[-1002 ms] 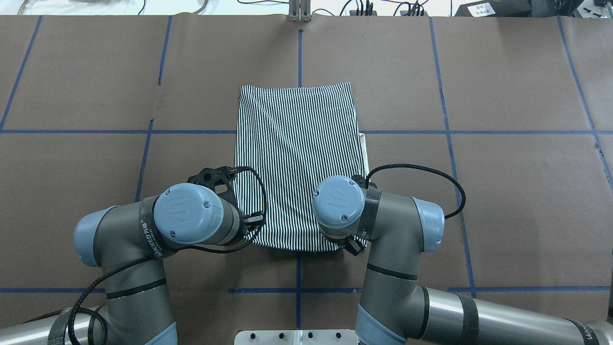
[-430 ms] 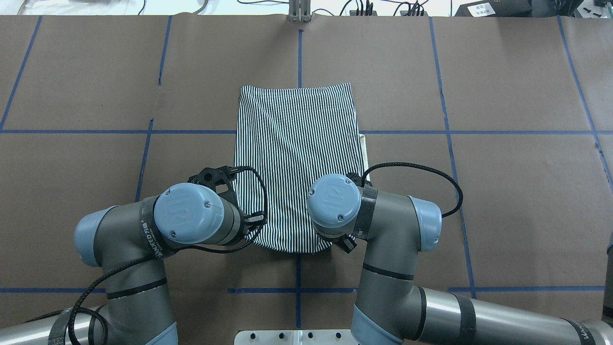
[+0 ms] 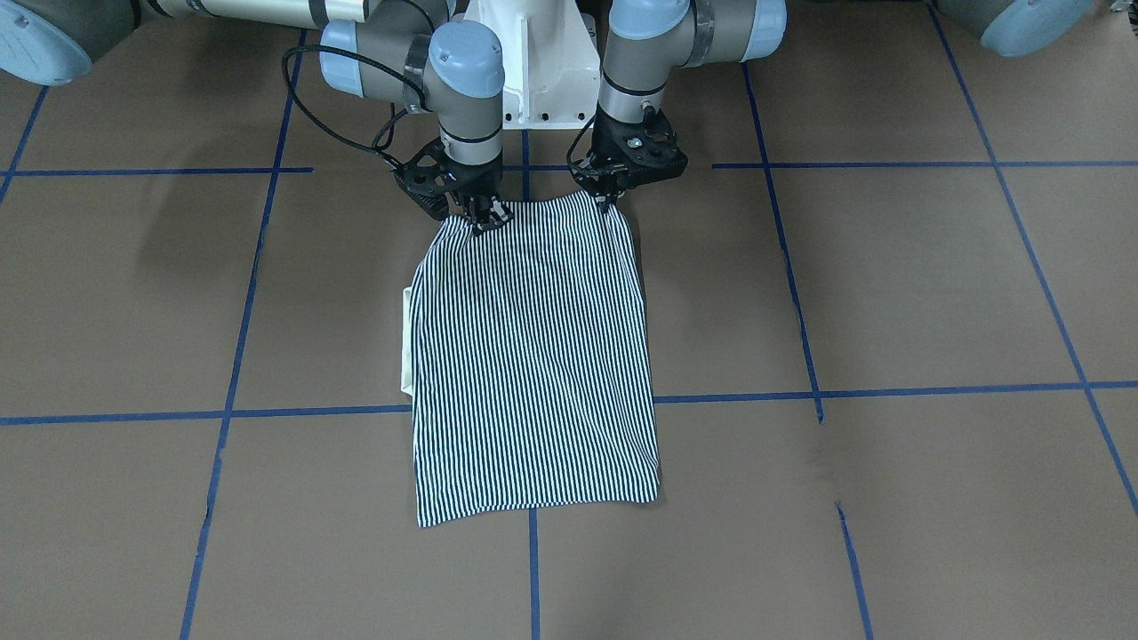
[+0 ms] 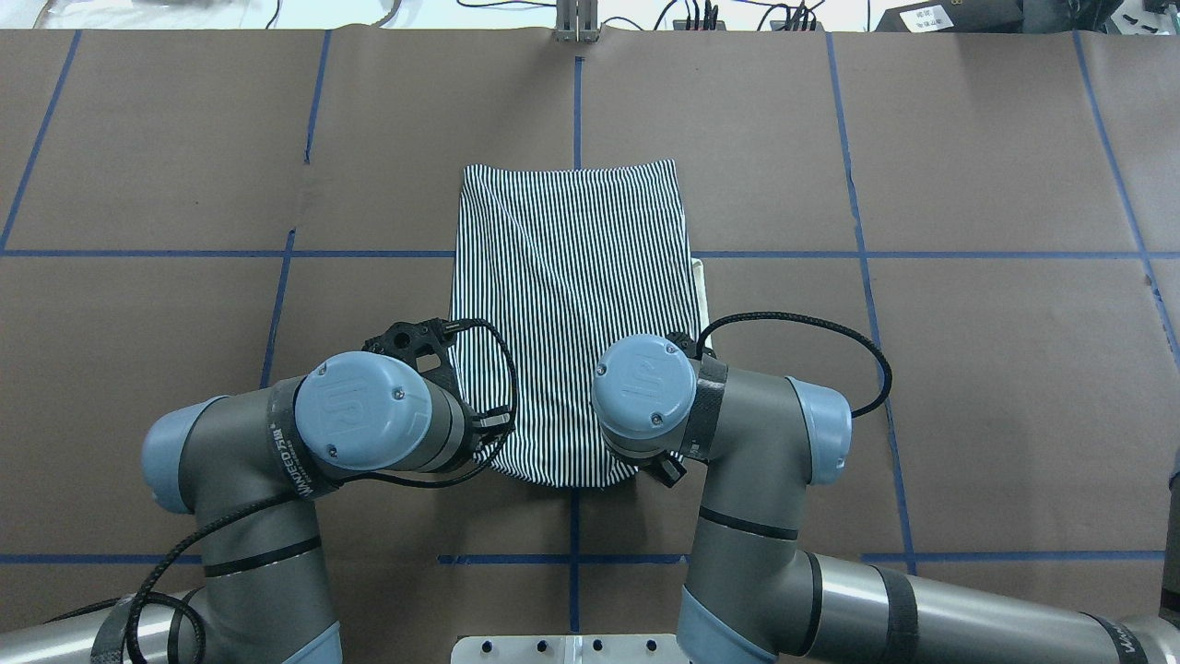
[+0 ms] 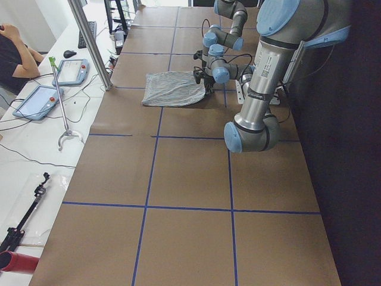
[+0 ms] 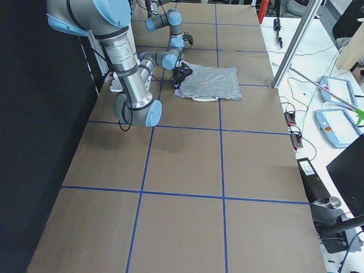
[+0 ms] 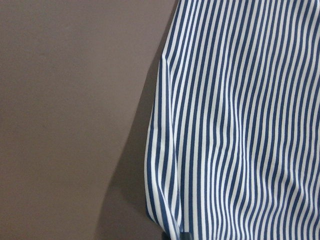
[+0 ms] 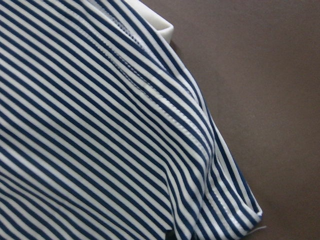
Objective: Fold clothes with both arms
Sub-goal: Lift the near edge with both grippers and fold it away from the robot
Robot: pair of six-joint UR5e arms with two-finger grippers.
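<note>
Nearest the robot, the white pedestal base (image 3: 542, 71) is sitting at the near edge of the table (image 4: 968, 369), and both arms are reaching forward from it over the brown surface. The left arm (image 4: 359, 415) is bending down over the near left corner of the polo shirt (image 4: 572, 277). The left gripper (image 3: 608, 201) is pinching that corner, its fingers pressed together on the striped fabric. The right arm (image 4: 645, 383) is doing the same on the right side, where the right gripper (image 3: 484, 219) is clamping the near hem close to the right corner.

Between the two claws the shirt's near edge is riding slightly off the table and casting a shadow beneath it. Both wrist views are showing striped cloth draping away over the brown surface.

Farther out, the shirt is lying flat as a narrow folded rectangle, with its stripes running near to far, centred on the blue tape line (image 4: 576, 101). Along its right side a strip of cream collar (image 4: 702, 295) is peeking out from under the striped layer. The shirt's far edge is resting flat beyond the crosswise tape line.
</note>
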